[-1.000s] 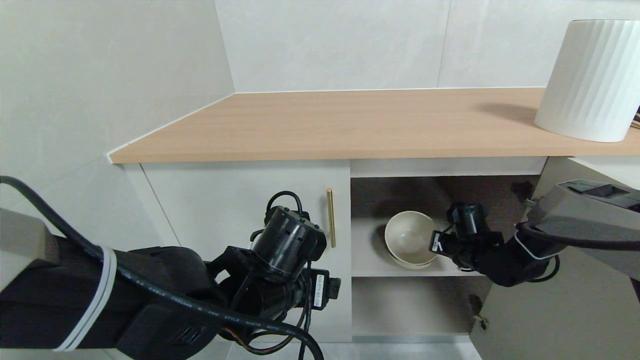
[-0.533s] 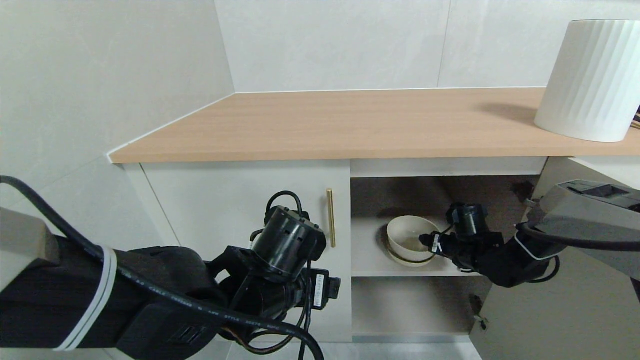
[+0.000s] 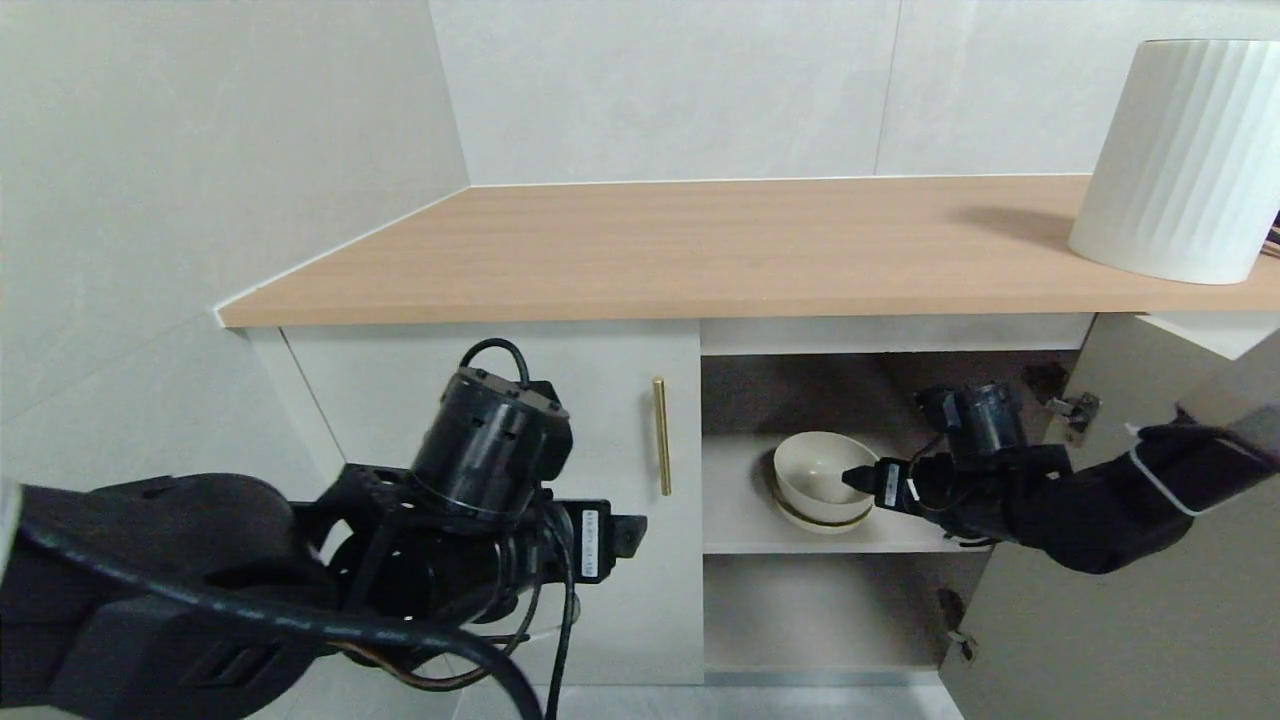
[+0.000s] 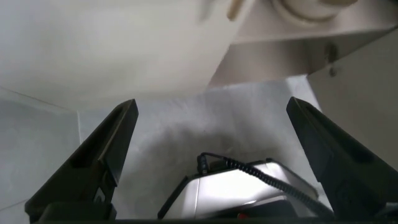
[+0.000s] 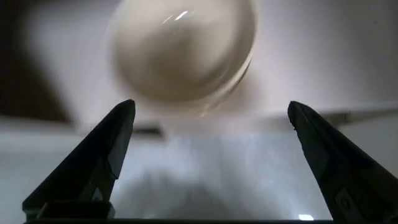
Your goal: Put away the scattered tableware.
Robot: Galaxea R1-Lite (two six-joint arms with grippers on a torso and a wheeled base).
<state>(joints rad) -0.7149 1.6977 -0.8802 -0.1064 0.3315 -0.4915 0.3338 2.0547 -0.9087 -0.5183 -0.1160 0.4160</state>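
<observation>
The cream round ceramic bowl (image 3: 815, 478) sits upright on the open cabinet's upper shelf (image 3: 735, 522), apparently nested in a second dish. The right end effector (image 3: 856, 478), spread wide and empty, is just beside its right rim. The left end effector (image 3: 618, 535), also wide, hangs well apart.

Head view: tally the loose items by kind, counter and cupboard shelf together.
bowls: 2, stacked
ribbed white container: 1
total: 3
</observation>
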